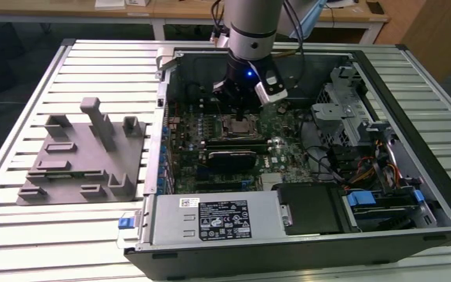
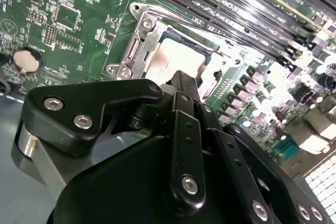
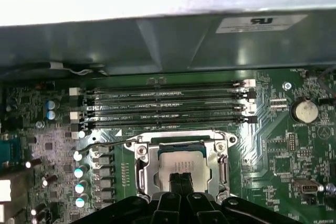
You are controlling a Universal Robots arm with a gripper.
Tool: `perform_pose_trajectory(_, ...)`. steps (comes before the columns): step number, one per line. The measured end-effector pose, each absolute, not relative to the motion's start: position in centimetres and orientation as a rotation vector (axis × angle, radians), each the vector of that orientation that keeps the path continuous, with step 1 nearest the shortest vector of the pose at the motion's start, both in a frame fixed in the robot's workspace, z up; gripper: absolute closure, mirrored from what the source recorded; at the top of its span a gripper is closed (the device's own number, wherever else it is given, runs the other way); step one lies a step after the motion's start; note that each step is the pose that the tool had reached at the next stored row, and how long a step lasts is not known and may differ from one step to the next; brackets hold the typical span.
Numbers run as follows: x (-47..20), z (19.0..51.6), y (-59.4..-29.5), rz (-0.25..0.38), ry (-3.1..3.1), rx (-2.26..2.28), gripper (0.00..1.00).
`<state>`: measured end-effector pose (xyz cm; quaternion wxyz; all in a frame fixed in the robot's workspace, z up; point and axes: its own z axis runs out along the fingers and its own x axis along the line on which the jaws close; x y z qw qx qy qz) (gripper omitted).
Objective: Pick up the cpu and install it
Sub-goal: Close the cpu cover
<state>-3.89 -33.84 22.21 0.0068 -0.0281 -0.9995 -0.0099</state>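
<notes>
inside the socket [image 3: 142, 167] on the motherboard [image 3: 268, 150] lies the cpu [image 3: 181, 161], flat, its pale silver top up and the metal frame around all 4 sides. the second wrist view shows the cpu [image 2: 176, 56] seated the same way.

over 1 edge of it hangs the gripper [image 3: 181, 178], its 2 black fingers [image 3: 175, 182] pressed side by side with only a thin seam between them, so it is closed and grips nothing. whether the tips touch the cpu top i cannot tell.

just beside the socket, 4 long ram slots [image 3: 168, 103] run parallel. a coin cell [image 3: 304, 110] sits near them on the board, and a row of capacitors [image 3: 80, 179] lines the socket's other side.

seen from the exterior view, the arm [image 1: 251, 35] reaches down into the open case [image 1: 209, 261], with the gripper [image 1: 241, 114] low over the board. a grey power supply [image 1: 209, 218] fills the near end. on the exterior view's left of the case, a grey jig [image 1: 77, 158] rests on the slatted table [image 1: 22, 235].
</notes>
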Motion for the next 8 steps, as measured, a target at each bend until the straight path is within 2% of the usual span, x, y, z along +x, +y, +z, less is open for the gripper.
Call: perform_pose_trajectory(8,-3.77,22.14,-33.83,-0.031,-3.127,-0.078,0.89)
